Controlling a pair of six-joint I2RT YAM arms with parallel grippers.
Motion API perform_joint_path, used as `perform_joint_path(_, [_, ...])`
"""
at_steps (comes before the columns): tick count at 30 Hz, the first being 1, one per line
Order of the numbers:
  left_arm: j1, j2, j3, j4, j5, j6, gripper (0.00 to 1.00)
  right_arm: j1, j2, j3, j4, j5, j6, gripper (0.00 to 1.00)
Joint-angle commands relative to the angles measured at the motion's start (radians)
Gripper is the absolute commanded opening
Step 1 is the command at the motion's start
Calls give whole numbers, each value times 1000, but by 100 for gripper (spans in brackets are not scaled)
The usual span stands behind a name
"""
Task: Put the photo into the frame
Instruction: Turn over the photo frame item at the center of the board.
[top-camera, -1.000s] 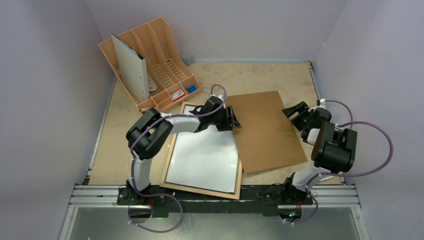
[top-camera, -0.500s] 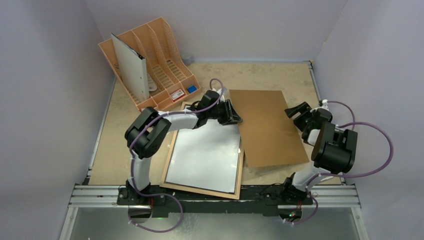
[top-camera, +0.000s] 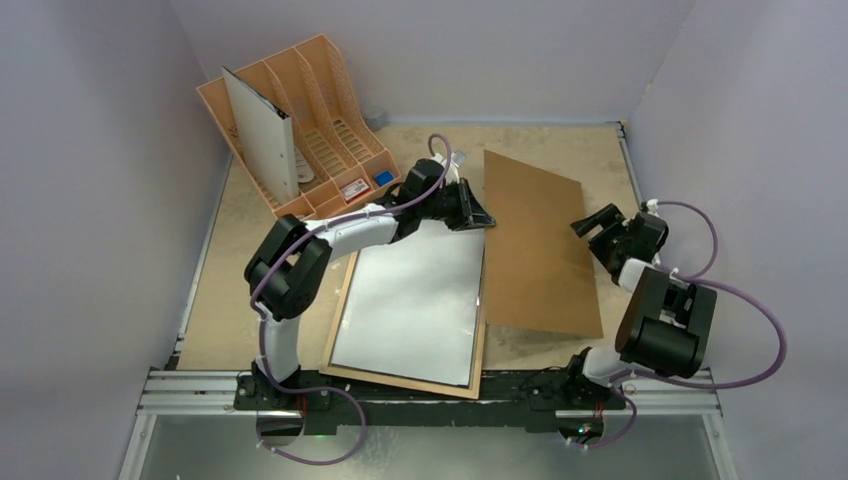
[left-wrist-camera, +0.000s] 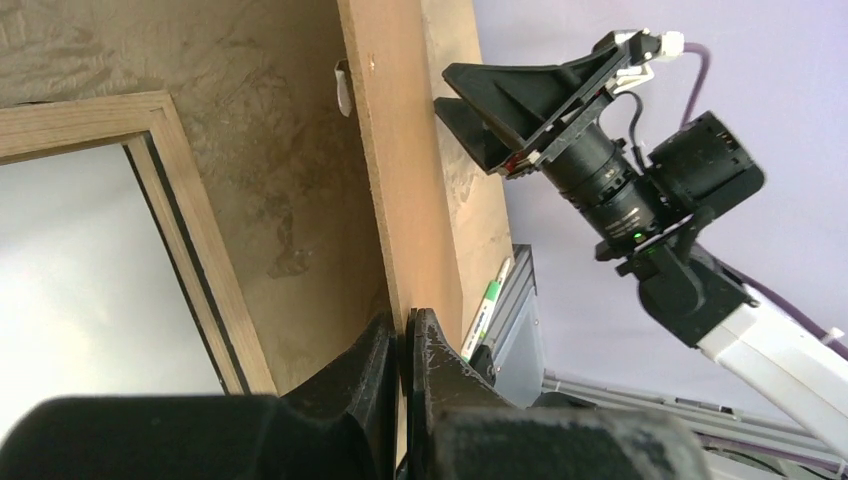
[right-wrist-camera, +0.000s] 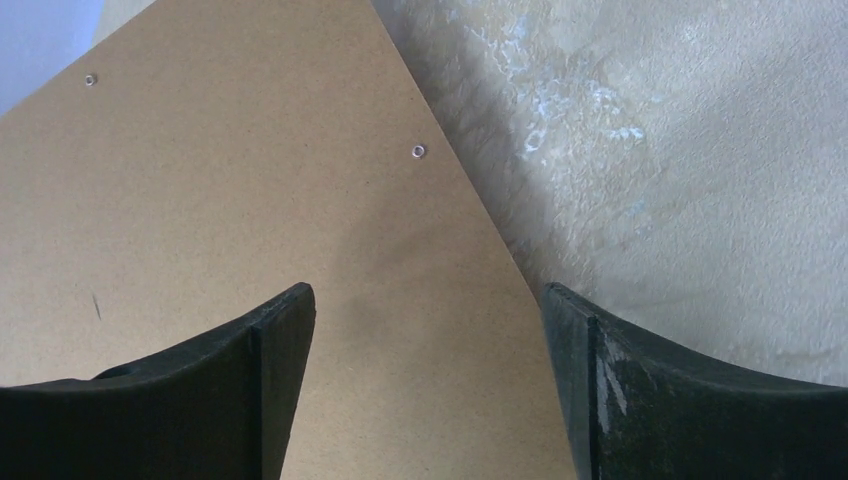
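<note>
The frame (top-camera: 400, 381) lies flat near the table's front, with a light wood rim (left-wrist-camera: 195, 240) around a pale, shiny inside. My left gripper (top-camera: 478, 218) is shut on the far left edge of the brown backing board (top-camera: 535, 250), which it holds raised and tilted beside the frame. In the left wrist view the jaws (left-wrist-camera: 403, 325) pinch the board's thin edge (left-wrist-camera: 400, 180). My right gripper (top-camera: 592, 222) hovers open over the board's right edge (right-wrist-camera: 250, 200), holding nothing. The photo's printed face shows nowhere. I cannot tell whether a pale sheet (top-camera: 262, 135) standing in the organiser is the photo.
A peach file organiser (top-camera: 320, 100) stands at the far left, with a red-labelled item (top-camera: 352, 190) and a blue one (top-camera: 383, 179) in its front trays. A metal rail (top-camera: 200, 390) runs along the near edge. Lilac walls close in on three sides.
My left gripper has shut on the backing board and swung its left edge up and away from the frame. The board now stands tilted to the right. My right gripper drew back slightly.
</note>
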Motion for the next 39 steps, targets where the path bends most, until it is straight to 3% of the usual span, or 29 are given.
perform_joint_path(1, [-4,-89,73,-45,-23,126,0,37,-93,99,-254,121,-16,88])
perform_joint_path(11, [-2,-208,199,-155,-117,268,0,213,-274,316,-498,416,-28,94])
perform_joint_path(19, [-2,-304,241,-185,-310,379,0,361,-394,437,-568,369,-107,93])
perform_joint_path(24, [-7,-299,256,-184,-389,310,0,520,-466,475,-616,384,-82,92])
perform_joint_path(28, [-16,-283,271,-197,-485,230,0,686,-485,507,-658,491,-49,92])
perform_joint_path(33, [-16,-253,290,-237,-622,133,0,889,-419,585,-713,630,-55,89])
perform_joint_path(39, [-13,-215,320,-256,-651,77,0,1092,-309,663,-757,794,-99,88])
